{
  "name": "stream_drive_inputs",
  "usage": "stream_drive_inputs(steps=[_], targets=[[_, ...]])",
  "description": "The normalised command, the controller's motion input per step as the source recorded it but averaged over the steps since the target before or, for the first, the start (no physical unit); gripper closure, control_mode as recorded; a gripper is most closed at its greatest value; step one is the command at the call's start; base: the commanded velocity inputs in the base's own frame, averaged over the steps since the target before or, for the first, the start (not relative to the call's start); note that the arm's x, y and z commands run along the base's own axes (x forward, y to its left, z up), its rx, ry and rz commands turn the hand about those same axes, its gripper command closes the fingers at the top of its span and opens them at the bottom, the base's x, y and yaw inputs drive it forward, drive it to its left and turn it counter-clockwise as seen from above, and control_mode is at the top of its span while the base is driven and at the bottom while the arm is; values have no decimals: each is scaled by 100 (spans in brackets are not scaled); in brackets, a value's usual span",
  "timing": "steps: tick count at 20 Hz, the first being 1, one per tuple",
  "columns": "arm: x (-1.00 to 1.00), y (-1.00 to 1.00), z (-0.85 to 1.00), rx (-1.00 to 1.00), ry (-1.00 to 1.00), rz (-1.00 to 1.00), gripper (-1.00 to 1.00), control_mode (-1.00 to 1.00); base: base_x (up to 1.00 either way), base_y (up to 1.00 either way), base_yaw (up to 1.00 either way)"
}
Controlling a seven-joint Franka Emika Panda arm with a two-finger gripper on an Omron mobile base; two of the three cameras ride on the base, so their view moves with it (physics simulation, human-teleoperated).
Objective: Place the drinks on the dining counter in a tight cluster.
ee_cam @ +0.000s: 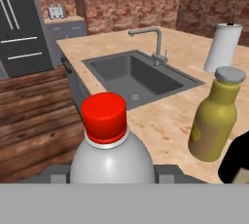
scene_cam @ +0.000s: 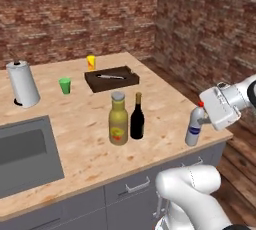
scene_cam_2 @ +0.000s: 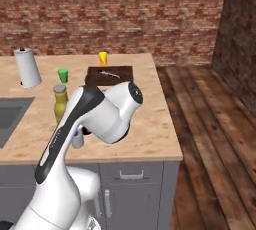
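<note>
Clear bottle gripped at the bench's edge, two drinks already paired

We have the gripper (scene_cam: 204,119) closed on the small clear red-capped bottle (scene_cam: 194,129) just under its shoulder, held upright in the air near the front edge of the bench (scene_cam: 90,154), apart from the yellow-olive bottle (scene_cam: 118,120) and the dark wine bottle (scene_cam: 137,119), which stand just beside each other. We judge the clear one light, rigid and smooth (likely slippery plastic), so a hold on the upper body below the red cap (ee_cam: 103,116) suits it; the wine bottle looks heavier and tall, easy to tip. The speckled wood surface looks flat and firm, with open room beside the pair; the sink (scene_cam: 25,154), paper towel roll (scene_cam: 22,84), green cup (scene_cam: 65,85) and dark tray (scene_cam: 111,78) stand well apart.
</note>
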Motion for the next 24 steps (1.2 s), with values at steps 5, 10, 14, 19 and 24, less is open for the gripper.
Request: stream_drive_inputs(steps=[5,10,14,19,24], targets=[[0,0,0,0,0,0,100,100,50,-55,29],[0,0,0,0,0,0,100,100,38,-56,35],[0,0,0,0,0,0,100,100,28,-6,9],[0,0,0,0,0,0,100,100,56,22,-7],[0,0,0,0,0,0,100,100,65,9,-4]])
